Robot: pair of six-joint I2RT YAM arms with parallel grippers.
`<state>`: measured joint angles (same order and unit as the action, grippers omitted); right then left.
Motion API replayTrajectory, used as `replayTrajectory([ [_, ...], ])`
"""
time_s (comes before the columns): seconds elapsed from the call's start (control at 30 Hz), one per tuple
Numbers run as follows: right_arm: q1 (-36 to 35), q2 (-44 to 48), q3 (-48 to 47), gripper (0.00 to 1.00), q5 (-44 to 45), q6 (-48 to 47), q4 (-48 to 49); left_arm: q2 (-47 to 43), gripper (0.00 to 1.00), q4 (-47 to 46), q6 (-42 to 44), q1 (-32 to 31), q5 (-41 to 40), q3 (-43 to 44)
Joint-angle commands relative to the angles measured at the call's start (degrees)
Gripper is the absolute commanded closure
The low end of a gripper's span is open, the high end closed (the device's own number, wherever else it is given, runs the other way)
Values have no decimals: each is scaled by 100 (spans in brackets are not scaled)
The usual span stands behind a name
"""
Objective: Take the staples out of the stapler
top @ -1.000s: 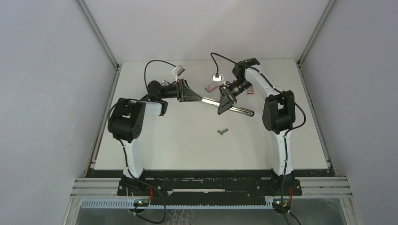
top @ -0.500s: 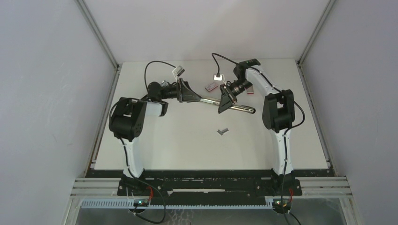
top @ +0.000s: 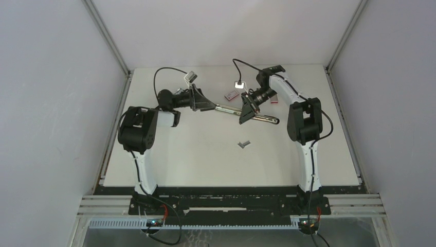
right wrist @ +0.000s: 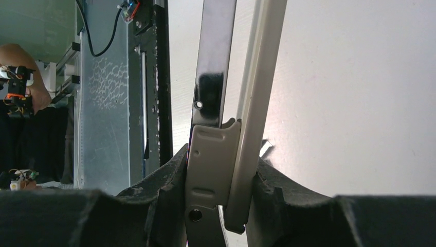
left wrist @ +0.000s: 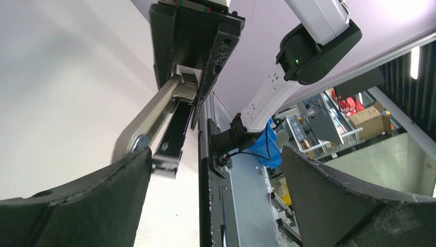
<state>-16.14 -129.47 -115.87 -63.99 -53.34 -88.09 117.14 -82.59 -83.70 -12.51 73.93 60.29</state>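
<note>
**Black fingers clamped on stapler, staples loose on table**

Shut tight on the stapler (right wrist: 216, 77) at the right gripper (right wrist: 221, 157): black fingers (right wrist: 164, 206) pressed against its two flanks, with the bright silver arm and the paler bar squeezed side by side between them. Gripped about mid-length, seen from overhead. Long body stretched roughly level over the white table (top: 195, 164), from just beside the left gripper (left wrist: 213, 152) to a little past the right one.

Spread wide at the left gripper, fingers (left wrist: 77, 206) well apart and closed on no part of the stapler. Silver arm end reaching just to the tip of one finger; touching or not, cannot tell. Black under-arm running alongside it, capped by a small silver end piece.

Further out, lying flat on the table nearer the arm bases and well apart from the stapler: the staples (top: 244, 144), a tiny grey strip. On the far side of the stapler, towards the back edge, a small pinkish-red piece (top: 231, 94). Near it, just beside the right wrist, a second reddish piece (top: 273, 101). Enclosing all this, pale grey walls (top: 51, 103) on the left, the right and the far side.
</note>
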Motion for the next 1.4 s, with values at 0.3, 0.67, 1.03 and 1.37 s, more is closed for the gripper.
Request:
replayTrajectory([
  [0.3,243,3,-32,100,152,-313,-346,127,0,90,-241,594,-244,82],
  [0.67,147,-136,-11,100,742,80,-81,-1006,0,8346,5694,695,-1920,1037],
  [1.03,-76,247,598,100,1324,375,828,-1412,0,9625,7132,715,-2370,1346],
  [1.37,-261,496,1166,100,1823,345,1609,-1969,0,10826,8473,709,-2226,1232],
])
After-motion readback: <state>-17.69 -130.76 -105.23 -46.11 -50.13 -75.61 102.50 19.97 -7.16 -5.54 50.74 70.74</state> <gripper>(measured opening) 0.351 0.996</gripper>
